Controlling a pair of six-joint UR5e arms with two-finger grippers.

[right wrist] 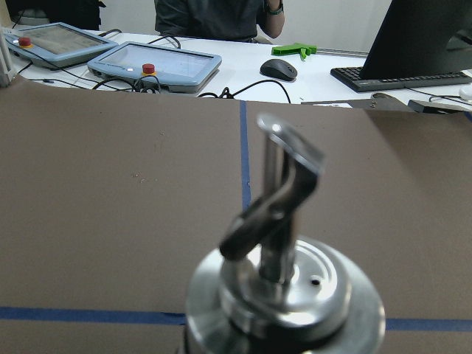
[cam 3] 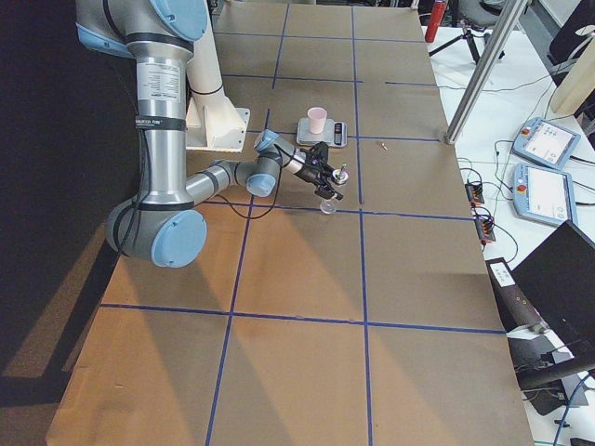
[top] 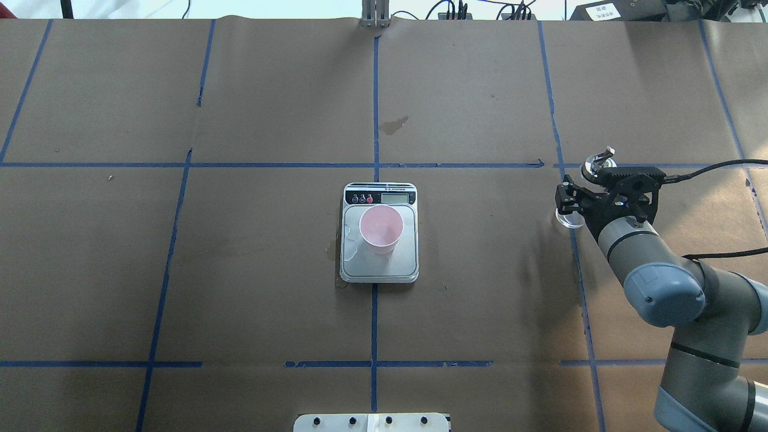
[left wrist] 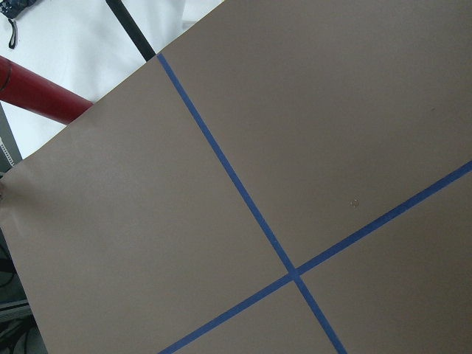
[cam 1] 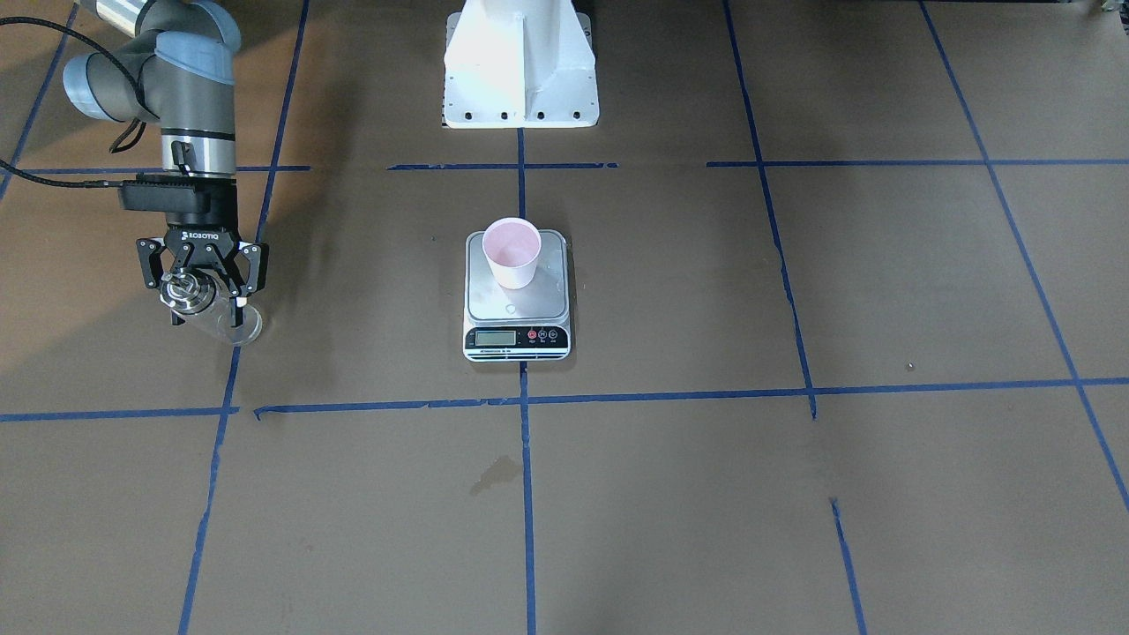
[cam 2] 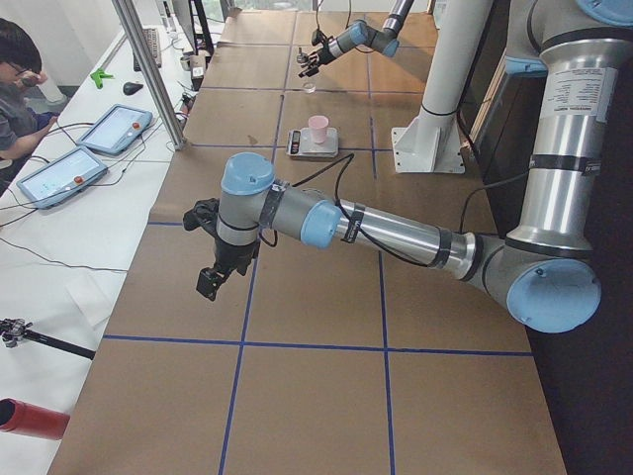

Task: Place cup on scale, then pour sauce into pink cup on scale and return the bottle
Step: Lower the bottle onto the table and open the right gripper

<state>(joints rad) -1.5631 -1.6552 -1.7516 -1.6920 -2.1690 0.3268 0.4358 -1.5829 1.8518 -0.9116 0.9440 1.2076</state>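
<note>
The pale pink cup point(cam 1: 512, 251) stands upright on the silver platform of the scale point(cam 1: 549, 300), near the platform's middle; it also shows in the overhead view point(top: 381, 227). The clear glass bottle point(cam 1: 187, 291) with its silver cap and spout stands on the table on the robot's right. My right gripper point(cam 1: 205, 304) is closed on the bottle. The right wrist view shows the cap and spout point(right wrist: 284, 295) very close. My left gripper point(cam 2: 208, 287) hangs over the table far to the left; it is open.
The white robot pedestal point(cam 1: 520, 70) stands behind the scale. A small dark stain point(cam 1: 494, 474) marks the paper on the operators' side. Tablets point(right wrist: 155, 63), a mouse and a keyboard lie on the operators' desk past the table edge. A red cylinder point(left wrist: 37, 96) lies past the left edge.
</note>
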